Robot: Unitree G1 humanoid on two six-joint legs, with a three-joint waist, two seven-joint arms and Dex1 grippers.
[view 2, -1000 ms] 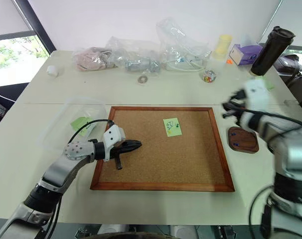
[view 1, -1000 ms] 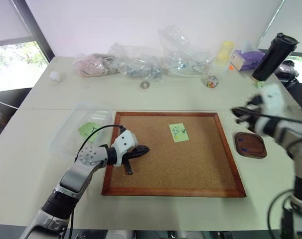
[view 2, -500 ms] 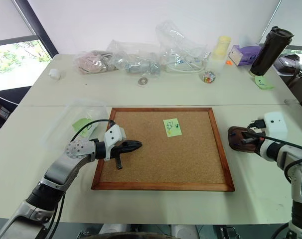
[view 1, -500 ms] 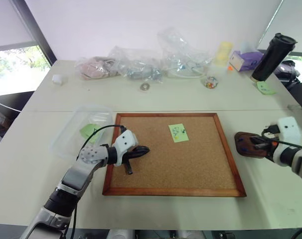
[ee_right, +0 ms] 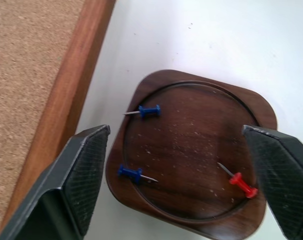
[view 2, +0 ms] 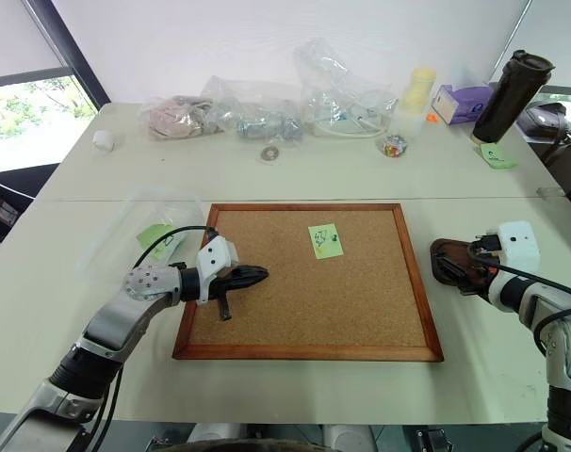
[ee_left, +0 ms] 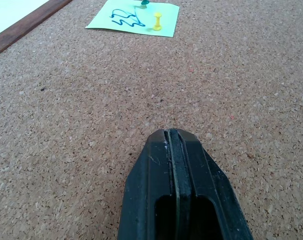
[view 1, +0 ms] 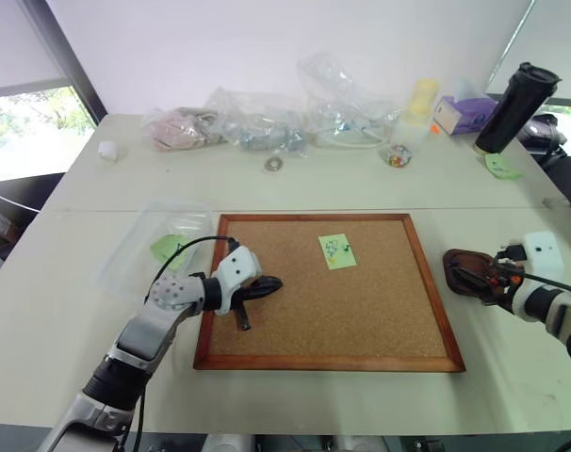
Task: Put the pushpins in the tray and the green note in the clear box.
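The tray (ee_right: 191, 150) sits on the table just right of the cork board (view 1: 328, 301). In it lie two blue pushpins (ee_right: 149, 111) and a red pushpin (ee_right: 240, 184). My right gripper (ee_right: 176, 132) hangs open just over the tray (view 1: 464, 268), with nothing between its fingers. The green note (view 1: 337, 251) lies on the board's far middle, with a yellow pin (ee_left: 157, 21) and a green pin (ee_left: 143, 2) on it. My left gripper (view 1: 267, 284) rests shut and empty on the board's left part. The clear box (view 1: 125, 268) stands left of the board with another green paper (view 1: 168, 248) in it.
Wrinkled plastic bags (view 1: 257, 122), a small jar of coloured pins (view 1: 397, 155), a yellow cup (view 1: 425, 94), a purple box (view 1: 466, 113) and a black tumbler (view 1: 516, 108) line the table's far side. A green note (view 1: 500, 167) lies near the tumbler.
My right arm came down from above the table to the tray, then its gripper opened over it. The left arm has not moved.
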